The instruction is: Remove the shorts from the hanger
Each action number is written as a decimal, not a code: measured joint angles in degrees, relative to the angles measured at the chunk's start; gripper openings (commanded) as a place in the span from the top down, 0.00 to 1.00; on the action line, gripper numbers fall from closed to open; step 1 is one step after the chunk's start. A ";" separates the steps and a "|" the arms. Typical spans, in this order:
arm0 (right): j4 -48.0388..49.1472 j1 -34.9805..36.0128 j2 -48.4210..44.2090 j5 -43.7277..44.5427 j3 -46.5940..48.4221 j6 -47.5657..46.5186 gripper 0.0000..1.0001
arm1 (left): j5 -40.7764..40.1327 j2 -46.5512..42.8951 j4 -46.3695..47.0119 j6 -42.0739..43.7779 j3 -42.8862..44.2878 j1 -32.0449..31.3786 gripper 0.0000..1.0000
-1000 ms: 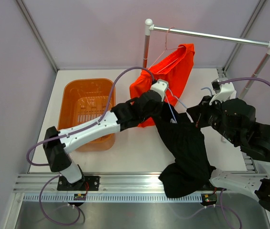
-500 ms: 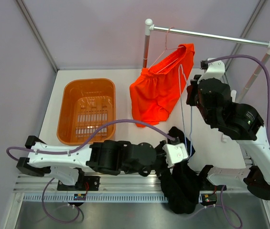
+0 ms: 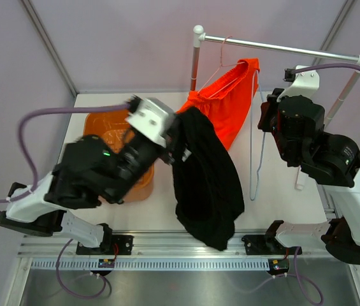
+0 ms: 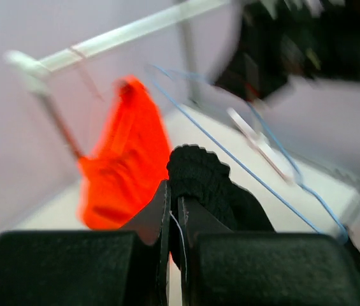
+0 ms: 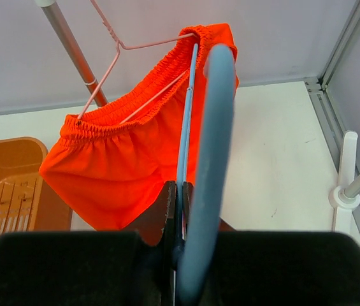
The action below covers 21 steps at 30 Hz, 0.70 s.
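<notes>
My left gripper [image 3: 176, 129] is raised and shut on the waistband of the black shorts [image 3: 206, 182], which hang free below it; the left wrist view shows the jaws [image 4: 174, 191] pinching the black fabric [image 4: 200, 182]. My right gripper [image 3: 264, 121] is shut on a bare blue wire hanger [image 3: 254, 167], shown close up in the right wrist view [image 5: 213, 121]. The orange-red shorts [image 3: 229, 102] hang on a pink hanger [image 3: 222, 54] on the rail, and also show in the wrist views [image 5: 135, 150] [image 4: 125, 159].
An orange basket [image 3: 99, 129] stands at the left, mostly hidden under my left arm; its corner shows in the right wrist view [image 5: 4, 185]. The metal rail [image 3: 281, 48] on two posts spans the back right. Walls close in left and right.
My left arm swung up from the front edge toward the basket, lifting the black shorts. My right gripper stayed high by the rail with the blue hanger, which is now bare.
</notes>
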 measured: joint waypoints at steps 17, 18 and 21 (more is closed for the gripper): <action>-2.43 -0.39 -0.61 -0.13 -0.15 0.02 1.00 | -10.97 -4.20 45.48 43.98 13.05 20.61 1.00; -2.45 -0.39 -0.81 -0.15 -0.37 0.04 1.00 | -10.36 -4.22 44.63 42.86 13.00 22.77 1.00; -2.38 -0.39 -1.57 -0.20 -1.81 0.20 1.00 | -7.65 -6.12 39.85 35.93 7.08 31.67 1.00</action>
